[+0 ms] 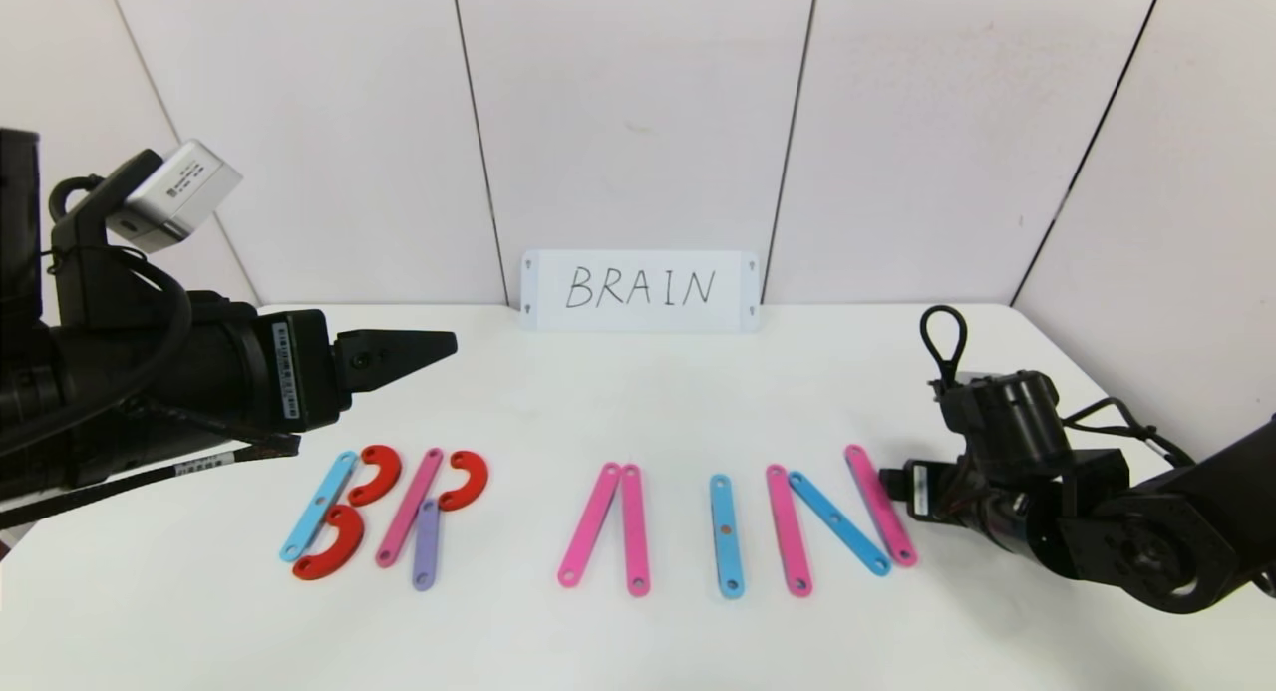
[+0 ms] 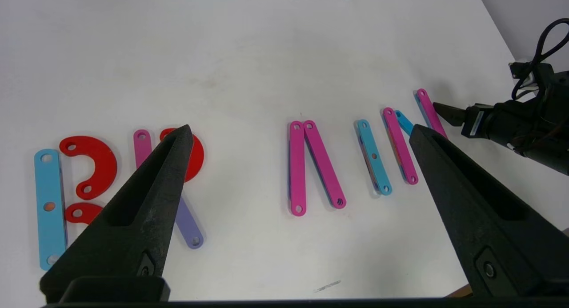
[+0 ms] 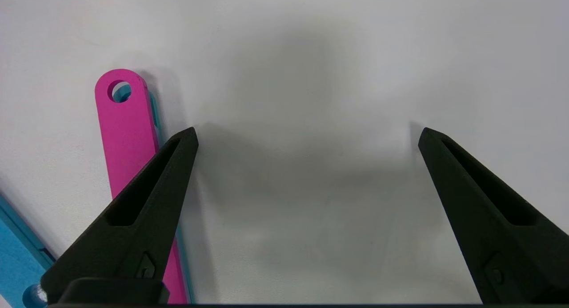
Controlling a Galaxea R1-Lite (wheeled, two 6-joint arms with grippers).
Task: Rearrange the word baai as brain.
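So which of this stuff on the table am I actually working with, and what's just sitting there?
Job pieces:
- plastic letters: blue, pink and purple strips, red curves
- left gripper, open, raised above the B
- right gripper, open, beside the N's outer pink strip

Just there:
- BRAIN card, propped at the wall
- white table

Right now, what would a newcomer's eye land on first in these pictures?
Probably the row of coloured plastic letters across the front of the white table, already reading roughly as BRAIN, beneath the white card handwritten BRAIN at the wall. Next, the open left gripper hovering above the B, and the open right gripper low beside the N's last pink strip.
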